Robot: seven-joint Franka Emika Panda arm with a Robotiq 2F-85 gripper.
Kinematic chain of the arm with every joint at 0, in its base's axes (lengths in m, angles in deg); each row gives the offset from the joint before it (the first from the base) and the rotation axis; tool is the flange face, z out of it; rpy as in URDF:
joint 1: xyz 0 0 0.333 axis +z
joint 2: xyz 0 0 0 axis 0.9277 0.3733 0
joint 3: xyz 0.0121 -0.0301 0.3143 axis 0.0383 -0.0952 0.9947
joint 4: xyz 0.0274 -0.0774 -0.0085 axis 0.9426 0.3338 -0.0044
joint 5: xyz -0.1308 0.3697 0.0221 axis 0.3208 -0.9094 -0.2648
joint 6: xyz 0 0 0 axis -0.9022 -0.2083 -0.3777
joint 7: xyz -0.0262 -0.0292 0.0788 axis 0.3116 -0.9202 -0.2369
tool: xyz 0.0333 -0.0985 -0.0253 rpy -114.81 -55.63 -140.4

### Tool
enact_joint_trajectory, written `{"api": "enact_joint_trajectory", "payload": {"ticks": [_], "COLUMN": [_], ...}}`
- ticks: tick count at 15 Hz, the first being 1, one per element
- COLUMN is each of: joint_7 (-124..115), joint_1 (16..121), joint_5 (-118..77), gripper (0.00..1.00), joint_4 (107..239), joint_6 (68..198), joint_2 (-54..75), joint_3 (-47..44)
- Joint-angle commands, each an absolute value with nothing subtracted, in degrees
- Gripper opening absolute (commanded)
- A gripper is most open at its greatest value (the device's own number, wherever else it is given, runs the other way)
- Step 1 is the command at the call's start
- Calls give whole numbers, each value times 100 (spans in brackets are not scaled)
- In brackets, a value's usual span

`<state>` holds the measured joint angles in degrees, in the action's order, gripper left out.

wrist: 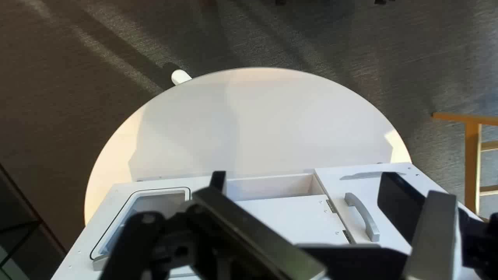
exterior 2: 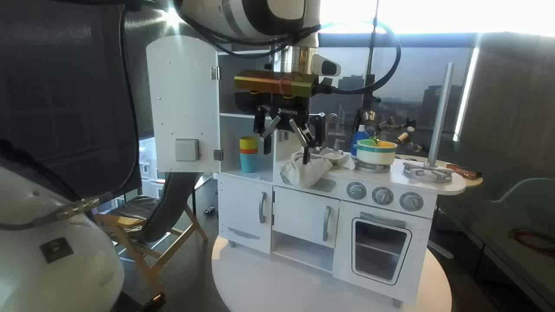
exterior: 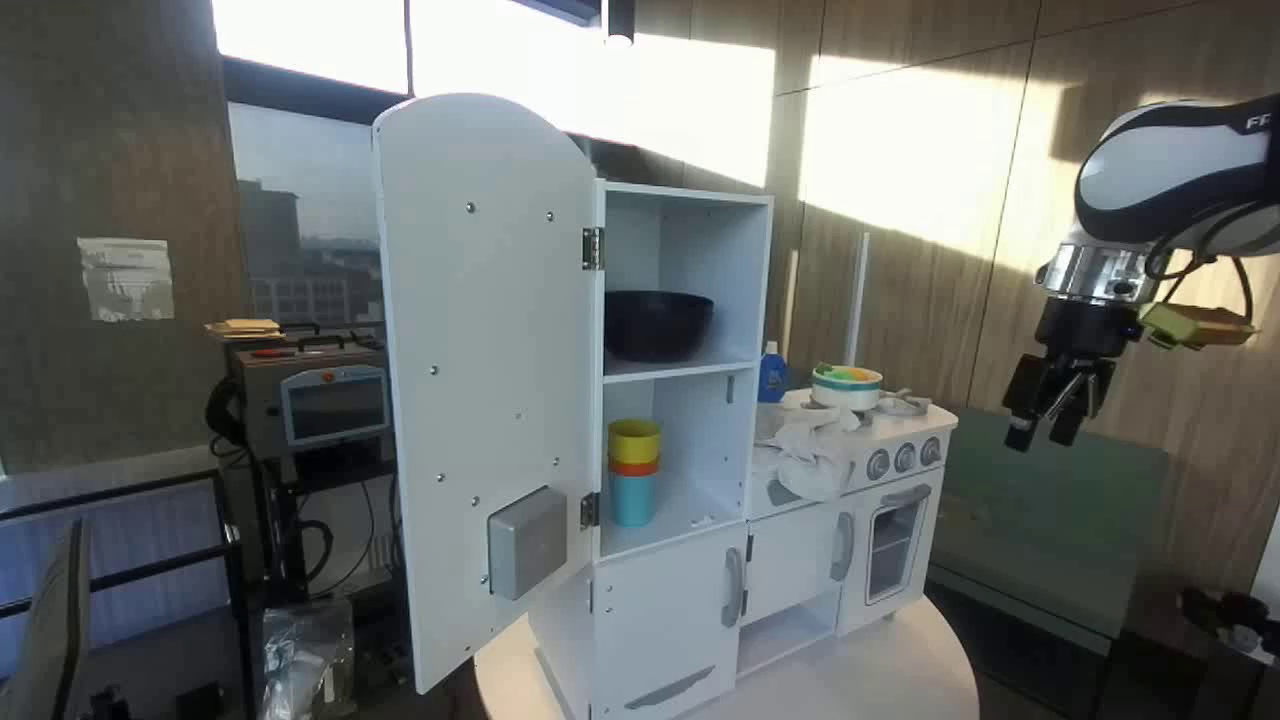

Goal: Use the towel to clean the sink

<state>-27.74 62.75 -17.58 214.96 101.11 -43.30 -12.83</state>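
While the towel [exterior 2: 307, 171] lies bunched over the sink [exterior 2: 328, 185], the gripper [exterior 2: 287, 148] hangs empty.
Its jaws stand wide apart, well away from the towel, which droops over the front of the counter [exterior 2: 396, 177]. The step in hand looks like the approach, wiping not yet begun; next calls for moving in above the counter, lowering onto a raised fold, pinching it, then dragging it across the sink.

The arm [exterior: 1180, 160] is cased in white and black, strung with black cables [exterior 2: 355, 92]. A silver collar [exterior: 1098, 272] and a yellow-orange box [exterior 2: 277, 83] are fitted near the black gripper [exterior 2: 287, 149], white-lettered and set with silver links [exterior 2: 272, 126].
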Motion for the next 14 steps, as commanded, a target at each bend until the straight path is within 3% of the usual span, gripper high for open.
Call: {"api": "enact_joint_trajectory", "payload": {"ticks": [1,14], "joint_7": [-2795,-2861], "joint_1": [6232,6296], "joint_5": [-1783,-1724], "gripper": [100,100], "joint_4": [21467,21298], "joint_6": [10107,10248], "joint_2": [-4322,-4306], "joint_3": [-1249,-1182]}}
